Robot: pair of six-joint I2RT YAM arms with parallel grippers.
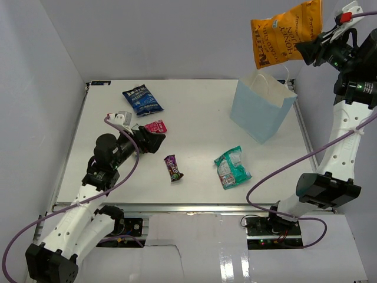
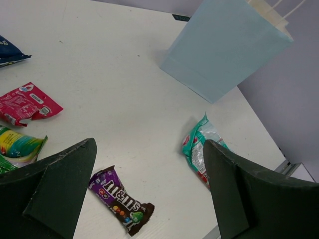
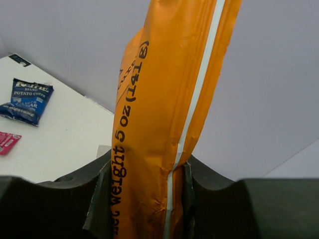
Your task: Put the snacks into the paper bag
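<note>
1. The large orange chip bag [image 1: 287, 34] is being held high above the far right corner of the worktop [image 1: 194, 118]. It is being pinched at one end by the right gripper [image 1: 307, 50], whose fingers are closed tight against both faces of the packet. It is probably being carried this high so that it can be lowered in from above.
2. The paper bag [image 1: 262, 106] is being left standing upright near the far right corner with its mouth open upward, under the hanging chip bag. The packet's lower end does not yet seem to be lined up over the opening.
3. The left gripper [image 1: 156, 142] is being held wide open with nothing in it, well above the left half of the worktop. The dark purple candy bar [image 2: 121, 200] is being framed between its fingers, which suggests a next pick.
4. Nothing is being shown inside the bag yet. The dark blue bag [image 1: 142, 99] is lying toward the far left corner, the pink packet [image 1: 155, 126] and green packet [image 2: 17, 147] beside the left gripper, and the teal packet [image 1: 232, 167] toward the near edge, right of centre.
</note>
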